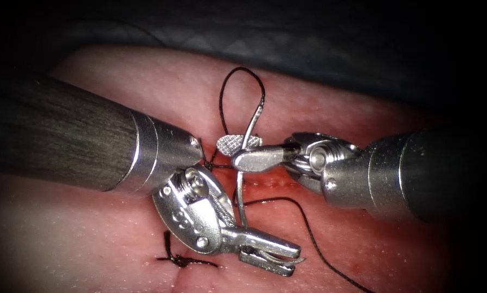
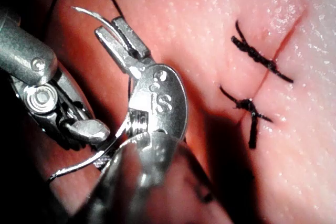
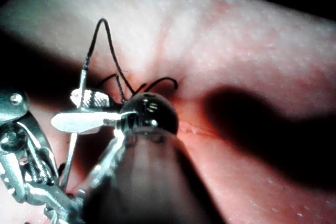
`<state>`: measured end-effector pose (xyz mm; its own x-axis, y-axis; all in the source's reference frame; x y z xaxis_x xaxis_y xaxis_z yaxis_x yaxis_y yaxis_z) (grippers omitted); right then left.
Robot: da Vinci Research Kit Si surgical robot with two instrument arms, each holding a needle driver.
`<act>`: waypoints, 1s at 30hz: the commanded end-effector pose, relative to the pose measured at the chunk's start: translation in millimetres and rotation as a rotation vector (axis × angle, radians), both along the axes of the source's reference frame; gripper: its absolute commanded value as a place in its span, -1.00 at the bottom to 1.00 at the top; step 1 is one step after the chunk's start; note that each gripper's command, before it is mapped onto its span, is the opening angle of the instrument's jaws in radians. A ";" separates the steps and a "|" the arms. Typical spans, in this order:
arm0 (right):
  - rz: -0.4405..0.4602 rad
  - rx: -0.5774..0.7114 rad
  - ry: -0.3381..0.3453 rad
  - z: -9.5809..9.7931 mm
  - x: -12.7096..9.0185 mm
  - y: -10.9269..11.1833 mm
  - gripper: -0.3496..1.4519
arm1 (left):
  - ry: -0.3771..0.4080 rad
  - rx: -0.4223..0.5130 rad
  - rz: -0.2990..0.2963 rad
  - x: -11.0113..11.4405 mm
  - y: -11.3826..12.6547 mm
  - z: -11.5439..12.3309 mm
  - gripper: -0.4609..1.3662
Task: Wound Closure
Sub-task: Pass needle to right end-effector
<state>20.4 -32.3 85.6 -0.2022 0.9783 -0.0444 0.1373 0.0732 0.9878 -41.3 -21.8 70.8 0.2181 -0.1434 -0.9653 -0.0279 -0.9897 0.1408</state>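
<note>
Two needle drivers meet at centre frame in the endoscope view over the tissue (image 1: 146, 81). Right tool (image 1: 242, 152) comes in from the right edge, jaws open around the curved needle (image 1: 249, 135) near its swaged tail end; one serrated jaw face shows behind the needle, the smooth jaw in front. Needle runs roughly vertical between those jaws, tail up toward upper centre, body down toward lower centre. Its point sticks out from the left tool's jaws. Black thread (image 1: 243, 87) loops up from the needle tail in a tall arch at upper centre, drops behind the jaws, then trails off to the lower right across the tissue. Left tool (image 1: 273, 255) enters from the left edge, wrist bent, jaws pointing to lower centre-right, closed on the needle's lower end. Cut (image 1: 265, 182) is a red line at centre, under the right tool's wrist, with red fluid (image 1: 276, 187) along it. One finished black stitch knot (image 1: 181, 260) lies at lower left of centre.

Left wrist view: left tool (image 2: 118, 32) jaws holding the needle (image 2: 89, 161) near its point; right tool (image 2: 86, 129) jaws open around its tail end; two tied stitches (image 2: 260, 59) cross the cut (image 2: 262, 85).

Right wrist view: right tool (image 3: 86, 111) jaws open around the needle (image 3: 81, 85), thread (image 3: 105, 40) arching above.
</note>
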 end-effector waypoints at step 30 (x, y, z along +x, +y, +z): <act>-0.054 0.132 -0.038 -0.8 0.5 -0.4 -1.00 | -0.003 0.001 0.004 0.0 0.1 -0.1 -0.88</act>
<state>21.0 -32.7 84.8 -0.1512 0.9853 0.0799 0.1091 -0.0637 0.9920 -41.3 -21.8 70.6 0.2226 -0.1413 -0.9646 -0.0287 -0.9900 0.1384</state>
